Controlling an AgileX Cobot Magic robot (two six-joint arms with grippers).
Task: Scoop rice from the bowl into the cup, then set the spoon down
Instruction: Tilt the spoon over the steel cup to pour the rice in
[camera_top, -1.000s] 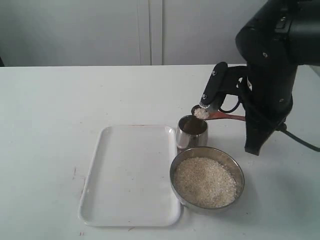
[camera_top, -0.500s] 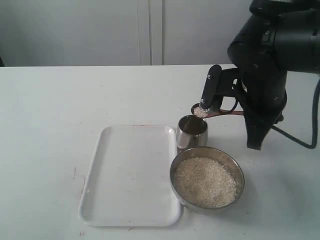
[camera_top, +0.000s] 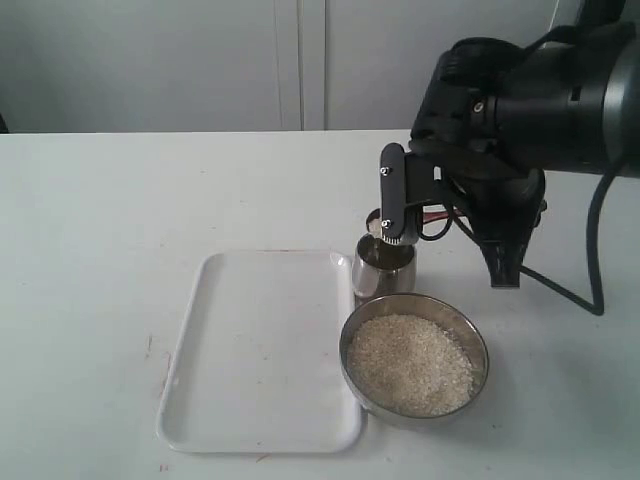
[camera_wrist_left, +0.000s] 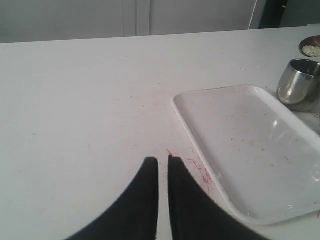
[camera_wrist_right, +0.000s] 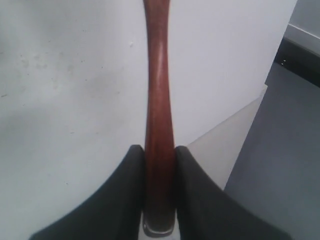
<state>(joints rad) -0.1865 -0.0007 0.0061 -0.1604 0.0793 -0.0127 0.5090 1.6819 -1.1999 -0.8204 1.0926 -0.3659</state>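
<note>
In the exterior view my right end effector (camera_top: 397, 222) grips the spoon (camera_top: 437, 215) by its handle. The spoon's oval end hangs just above the cup (camera_top: 383, 268), carrying a little rice (camera_top: 410, 365)-like white load. The cup stands toward the near right part of the surface (camera_top: 100, 250), touching or just behind the bowl (camera_top: 346, 345), which is full of grains. A white tray (camera_top: 260, 350) lies beside both, along the near edge. In the left wrist view my left end effector (camera_wrist_left: 160, 162) is held still well above the surface with its fingers nearly together and nothing between them. The cup (camera_wrist_left: 295, 85) is past the tray's (camera_wrist_left: 240, 145) far corner. In the right wrist view the two fingers (camera_wrist_right: 132, 170) pinch the reddish handle (camera_wrist_right: 159, 100) close to its end. I judge the risk lies in the tipping: the cup's mouth is narrow, so an off-centre tilt would scatter grains onto the surface or tray. A low spoon could also knock the cup over, and the slim handle may twist in my grip.
</note>
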